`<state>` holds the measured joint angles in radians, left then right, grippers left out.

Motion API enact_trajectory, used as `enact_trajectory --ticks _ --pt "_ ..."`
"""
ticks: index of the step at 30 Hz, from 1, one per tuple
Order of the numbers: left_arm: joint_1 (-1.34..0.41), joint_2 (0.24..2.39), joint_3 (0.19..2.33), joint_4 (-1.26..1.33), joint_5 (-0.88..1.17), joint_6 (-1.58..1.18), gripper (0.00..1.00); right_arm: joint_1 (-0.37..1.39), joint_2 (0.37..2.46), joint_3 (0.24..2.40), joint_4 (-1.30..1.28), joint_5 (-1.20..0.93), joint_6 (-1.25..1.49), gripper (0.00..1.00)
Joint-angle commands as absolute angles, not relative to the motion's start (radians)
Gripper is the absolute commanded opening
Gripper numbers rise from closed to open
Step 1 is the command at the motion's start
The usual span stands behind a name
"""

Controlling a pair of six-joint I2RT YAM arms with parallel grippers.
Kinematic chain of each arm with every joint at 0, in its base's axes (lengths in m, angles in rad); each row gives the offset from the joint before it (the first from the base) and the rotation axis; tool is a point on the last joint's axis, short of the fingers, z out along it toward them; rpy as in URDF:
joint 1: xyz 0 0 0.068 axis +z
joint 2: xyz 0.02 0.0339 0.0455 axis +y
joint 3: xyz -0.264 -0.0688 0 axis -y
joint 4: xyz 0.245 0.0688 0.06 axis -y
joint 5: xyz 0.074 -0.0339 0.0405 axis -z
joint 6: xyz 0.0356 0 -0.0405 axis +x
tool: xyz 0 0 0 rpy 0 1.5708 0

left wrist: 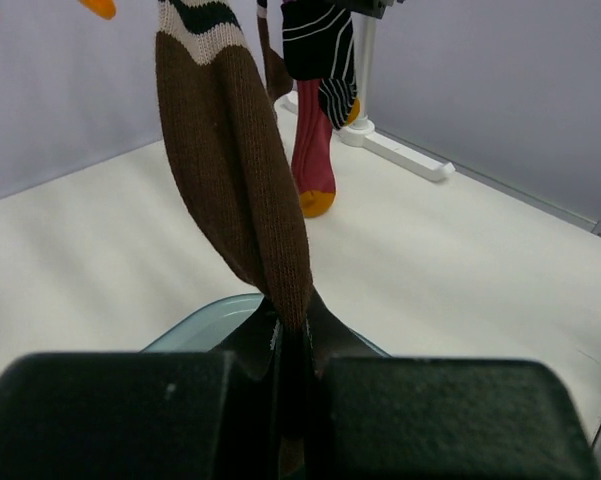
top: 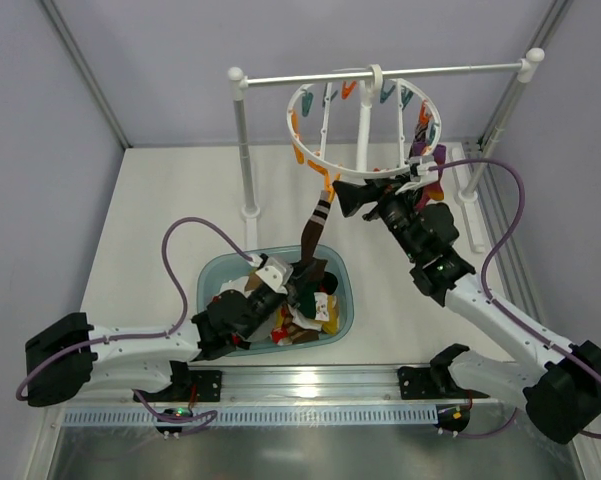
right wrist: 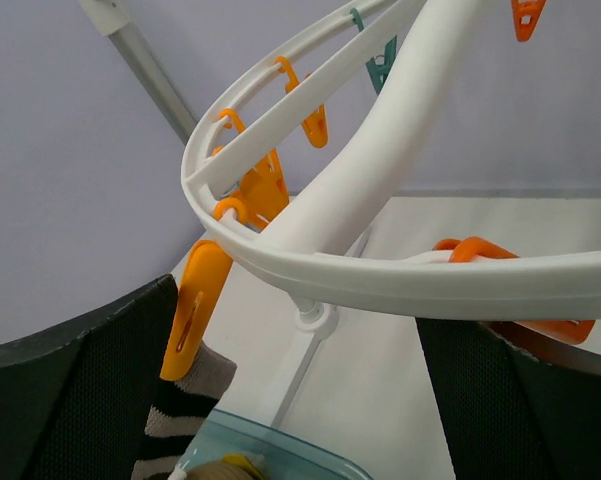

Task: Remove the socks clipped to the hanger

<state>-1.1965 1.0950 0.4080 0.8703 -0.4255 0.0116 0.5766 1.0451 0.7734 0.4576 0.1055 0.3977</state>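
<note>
- Hanger [top: 298, 140]: white ring w/ crossbars, hooked on the bar of the rail stand [top: 242, 140]. Orange and teal clips hang round its rim.
- Brown sock [left wrist: 235, 170]: cream-and-dark striped cuff held in an orange clip [right wrist: 192, 310] at the hanger's near-left rim. The body is stretched down and away from the hanger to the left gripper.
- Left gripper [left wrist: 292, 345]: below and left of the hanger, over the basin. Fingers are closed tight on the toe end of the brown sock, fabric pinched between them.
- Right gripper [top: 352, 196]: at the hanger's near rim, just right of the orange clip. Fingers are spread wide, one either side of the rim section, nothing held. Contact w/ the rim can't be told from the wrist view; they seem just clear of it.
- Red-purple sock [left wrist: 313, 150]: orange toe, hangs straight down from the hanger's right side.
- Black striped sock [left wrist: 325, 50]: thin white lines, hangs beside the red-purple sock and overlaps its upper part.
- Basin [top: 212, 278]: pale teal tub on the table, below and left of the hanger. It holds approx. several loose socks [top: 305, 325] in mixed colours, exact count unclear.
</note>
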Motion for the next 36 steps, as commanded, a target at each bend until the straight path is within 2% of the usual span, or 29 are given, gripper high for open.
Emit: enact_trajectory --ticks 1,12,17,23,28,32,36 --pt "-1.195 1.055 0.425 0.877 -0.364 -0.04 0.0 0.532 1.04 0.752 0.583 -0.093 0.498 1.0" --pt "-1.197 0.968 0.38 0.879 -0.293 -0.112 0.0 0.437 1.169 0.736 0.843 -0.429 0.682 1.0" --pt "-1.195 0.991 0.39 0.874 -0.311 -0.101 0.0 0.429 1.201 0.721 0.926 -0.468 0.726 1.0" --pt "-1.197 1.028 0.402 0.891 -0.351 -0.078 0.0 0.434 1.033 0.676 0.772 -0.312 0.617 1.0" --pt "-1.196 1.035 0.405 0.897 -0.344 -0.078 0.0 0.521 0.93 0.777 0.439 -0.123 0.445 1.0" --pt "-1.197 1.037 0.403 0.907 -0.356 -0.071 0.0 0.67 0.948 0.899 0.249 0.089 0.339 1.0" --pt "-1.195 1.051 0.402 0.922 -0.391 -0.054 0.0 0.8 1.063 1.079 0.054 0.347 0.305 1.0"
